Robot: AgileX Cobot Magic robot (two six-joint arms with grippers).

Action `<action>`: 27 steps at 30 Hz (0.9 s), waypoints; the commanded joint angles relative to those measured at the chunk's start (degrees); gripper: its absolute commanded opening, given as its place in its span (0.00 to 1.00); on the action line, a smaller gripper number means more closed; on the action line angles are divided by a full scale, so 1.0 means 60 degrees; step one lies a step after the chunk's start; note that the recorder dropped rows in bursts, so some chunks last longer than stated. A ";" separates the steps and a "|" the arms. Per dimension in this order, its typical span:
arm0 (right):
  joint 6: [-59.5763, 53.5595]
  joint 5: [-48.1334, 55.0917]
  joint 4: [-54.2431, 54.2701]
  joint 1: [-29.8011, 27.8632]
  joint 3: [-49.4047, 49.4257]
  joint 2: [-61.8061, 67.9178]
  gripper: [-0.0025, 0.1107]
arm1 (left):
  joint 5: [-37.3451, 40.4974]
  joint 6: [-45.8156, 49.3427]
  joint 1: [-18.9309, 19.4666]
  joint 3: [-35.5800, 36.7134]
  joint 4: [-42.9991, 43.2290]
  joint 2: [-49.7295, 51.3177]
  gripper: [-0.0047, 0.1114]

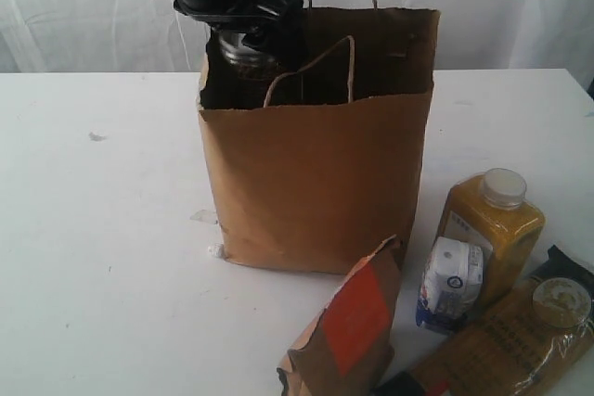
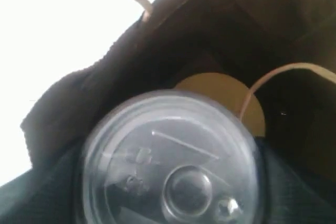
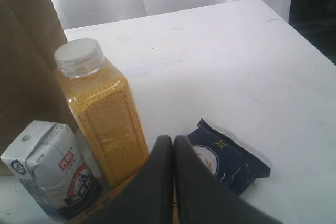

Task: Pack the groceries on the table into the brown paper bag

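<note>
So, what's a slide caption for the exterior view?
Left gripper releases a can in the top of the bag; bottle, carton, pouch and spaghetti wait on the table.

White table (image 1: 93, 257): bag (image 1: 316, 183), bottle (image 1: 487, 220), carton (image 1: 452, 283), pouch (image 1: 348, 331)

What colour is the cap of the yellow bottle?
The cap of the yellow bottle is white; the right wrist view shows it best.

Exterior front-on to brown paper bag (image 1: 316, 183); left wrist close at its mouth; right wrist tabletop-low.
</note>
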 commanded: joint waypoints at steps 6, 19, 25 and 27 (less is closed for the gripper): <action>0.0013 -0.0047 -0.0031 -0.0044 0.0054 -0.0056 0.02 | 0.0215 -0.0002 -0.0024 -0.0008 0.0333 -0.0209 0.95; 0.0013 -0.0047 -0.0031 -0.0044 0.0054 -0.0056 0.02 | 0.0240 0.0061 -0.0024 -0.0008 -0.0126 -0.0229 0.95; 0.0013 -0.0047 -0.0031 -0.0044 0.0054 -0.0056 0.02 | 0.0206 0.0158 -0.0024 -0.0008 -0.0422 -0.0529 0.95; 0.0013 -0.0047 -0.0031 -0.0044 0.0054 -0.0056 0.02 | 0.0206 0.0249 -0.0024 -0.0008 -0.0422 -0.0665 0.95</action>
